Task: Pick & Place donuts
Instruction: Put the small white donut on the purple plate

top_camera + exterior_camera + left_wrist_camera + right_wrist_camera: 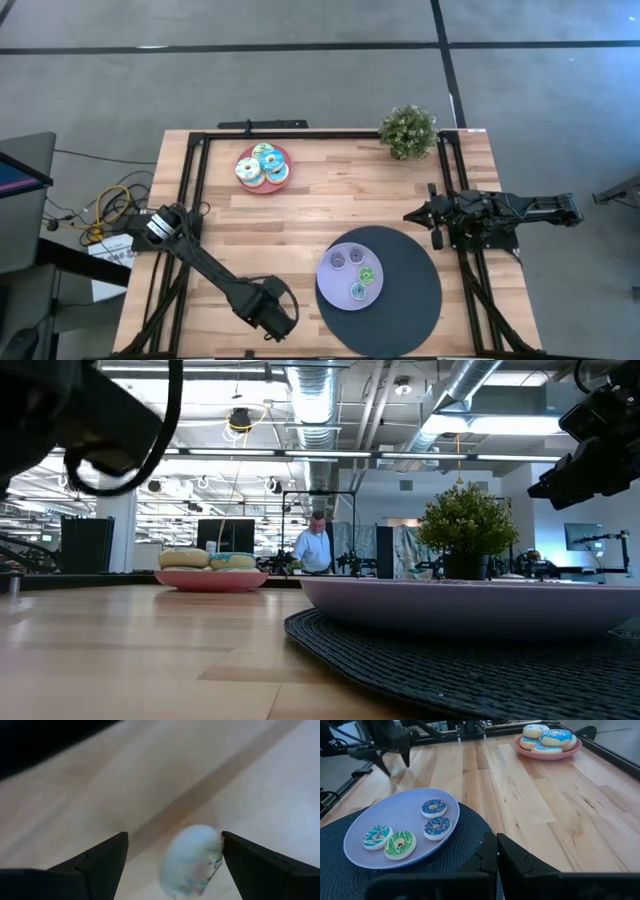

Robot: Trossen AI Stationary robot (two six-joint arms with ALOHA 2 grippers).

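Note:
My left gripper point(272, 312) hangs open over the bare wood near the table's near edge, left of the mat. A pale, light-blue iced donut point(192, 860) sits blurred between its fingers, close to one of them. My right gripper point(496, 851) is shut and holds nothing; it hovers by the table's right side, beyond the mat. Larger blue and cream iced donuts point(263, 165) lie piled on a pink plate point(547, 754) at the far side. Several tiny donuts, purple point(434, 808), teal point(376, 836) and green point(400, 844), lie flat on the lavender plate point(333, 292). My left gripper stands open around the pale donut from above. The donut's rim point(216, 842) lies right at the inner side of one finger point(235, 852), and the other finger point(107, 857) stands well apart from it. Whether that finger touches the rim, I cannot tell.
A dark round woven mat point(405, 300) under the lavender plate fills the near right part of the table. A small potted plant point(408, 130) stands at the far right edge. Black rails point(190, 190) run along the table's sides. Bare wood lies between the two plates. A person stands far off in the room.

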